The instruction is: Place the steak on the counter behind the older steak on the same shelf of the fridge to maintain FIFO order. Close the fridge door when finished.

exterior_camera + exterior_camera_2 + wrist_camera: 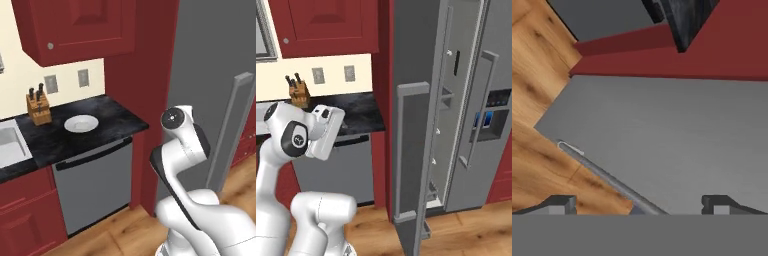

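Note:
The steak is out of view. On the black counter (112, 114) lies a bare white plate (81, 123). The grey fridge door (411, 50) stands open, edge-on in the right base view, with its long bar handle (408, 150) facing me. Beyond it is the fridge's pale interior (456, 100). In the hand view my gripper (642, 205) is open with nothing between its fingertips (562, 204). It looks along the door's outer face (672, 130) and the handle (602, 172).
A knife block (38, 107) and a white sink (10, 142) are at the counter's left. A grey dishwasher (95, 185) sits under the counter. The second door with the blue-lit dispenser (491, 117) is shut. Wood floor (120, 232) lies in front.

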Motion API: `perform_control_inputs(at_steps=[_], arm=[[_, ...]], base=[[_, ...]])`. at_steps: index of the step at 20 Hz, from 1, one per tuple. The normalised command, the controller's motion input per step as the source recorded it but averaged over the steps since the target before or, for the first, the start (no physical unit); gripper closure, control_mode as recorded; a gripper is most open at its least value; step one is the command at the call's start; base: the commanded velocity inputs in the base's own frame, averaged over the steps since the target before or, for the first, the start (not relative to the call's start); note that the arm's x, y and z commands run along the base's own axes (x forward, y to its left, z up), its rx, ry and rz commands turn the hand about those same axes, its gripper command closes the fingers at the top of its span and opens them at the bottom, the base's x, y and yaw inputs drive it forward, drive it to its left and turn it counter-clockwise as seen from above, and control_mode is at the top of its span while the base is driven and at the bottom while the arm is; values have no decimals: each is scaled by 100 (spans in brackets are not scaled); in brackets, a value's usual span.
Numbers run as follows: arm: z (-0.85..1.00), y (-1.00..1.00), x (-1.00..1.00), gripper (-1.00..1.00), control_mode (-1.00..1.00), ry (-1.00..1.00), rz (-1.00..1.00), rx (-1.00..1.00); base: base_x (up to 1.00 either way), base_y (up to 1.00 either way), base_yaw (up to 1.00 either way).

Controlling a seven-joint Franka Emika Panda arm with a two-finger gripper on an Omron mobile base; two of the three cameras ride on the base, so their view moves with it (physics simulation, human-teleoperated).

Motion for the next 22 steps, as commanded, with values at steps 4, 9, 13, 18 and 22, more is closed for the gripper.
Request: perform_control_inputs(at_steps=[4,9,13,18,22], arm=[[0,0,0,-100,100,0,0,0],[0,0,0,-100,100,0,0,0],[-1,0,7,-100,-100,0,-1,0],[-12,-13,87,-100,-100,0,-2,2],[0,-71,50,-100,-100,-9,-2,8]], base=[[49,2,-21],[31,0,-16],[3,0,-3],[0,0,0],[0,0,0]])
